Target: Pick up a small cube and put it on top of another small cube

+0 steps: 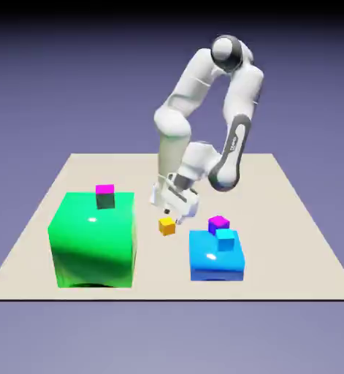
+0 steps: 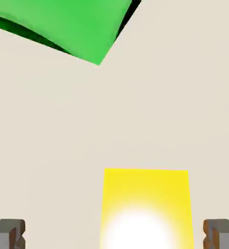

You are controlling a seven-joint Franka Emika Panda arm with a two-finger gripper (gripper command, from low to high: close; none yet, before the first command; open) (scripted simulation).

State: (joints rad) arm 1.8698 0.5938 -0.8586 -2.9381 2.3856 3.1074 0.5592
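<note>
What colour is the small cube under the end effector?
Yellow-orange cube; clearest in the hand view.

Gripper point(image 1: 176, 212) directly above small cube point(image 1: 166, 226), which sits on table point(image 1: 291, 241); in hand view cube point(image 2: 145, 209) lies between fingertips point(image 2: 8, 233), untouched. Big block point(image 1: 94, 241) off to exterior view's left of hand, carrying another small cube point(image 1: 105, 197) on its far top edge. Lower block point(image 1: 216, 256) to exterior view's right of hand, one small cube point(image 1: 222, 232) on top, another on table behind block
</note>
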